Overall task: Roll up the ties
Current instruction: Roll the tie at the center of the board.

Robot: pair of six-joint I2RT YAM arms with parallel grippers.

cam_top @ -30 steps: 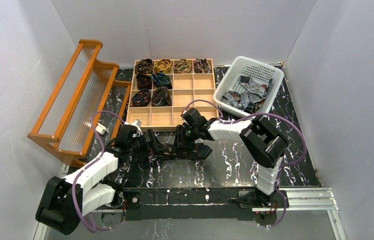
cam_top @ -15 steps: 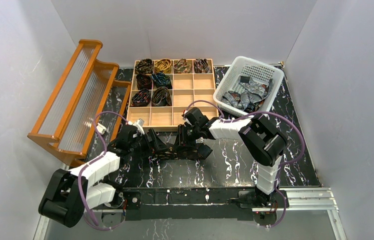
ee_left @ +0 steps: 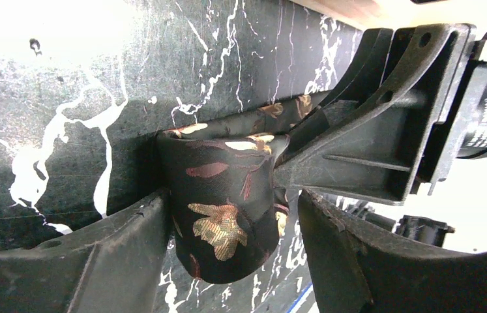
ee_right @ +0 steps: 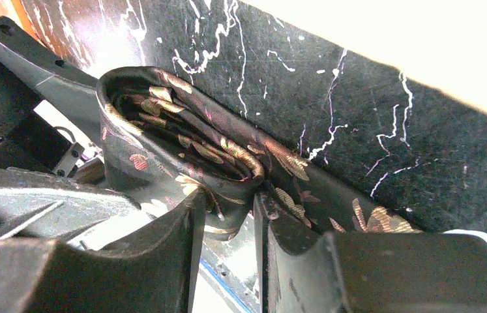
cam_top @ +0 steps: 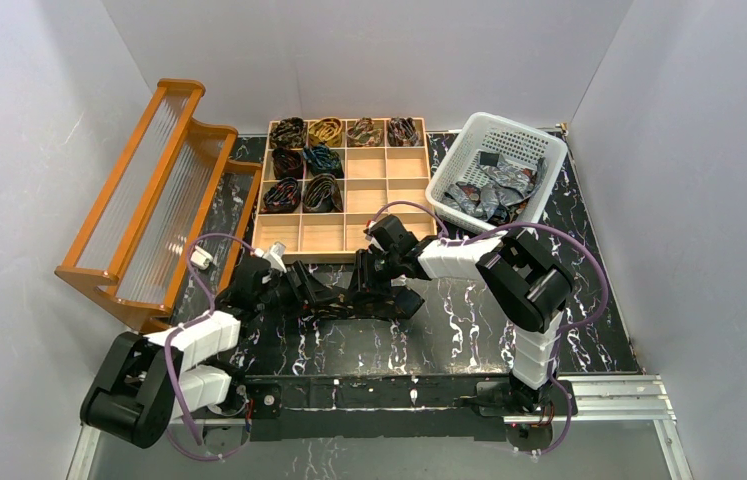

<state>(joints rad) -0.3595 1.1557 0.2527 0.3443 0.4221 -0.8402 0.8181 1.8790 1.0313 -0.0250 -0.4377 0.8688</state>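
One tie coil inside left claw; right claw pinches its edge.

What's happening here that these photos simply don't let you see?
- Top view: the dark tie is partly hidden under the left gripper and right gripper.
- Left wrist view: whether both fingers press the coil; the fabric covers the contact.
- Right wrist view: the tie's tail runs behind a finger, length unknown.
- Top view: grey ties in the white basket, too tangled and small to count.
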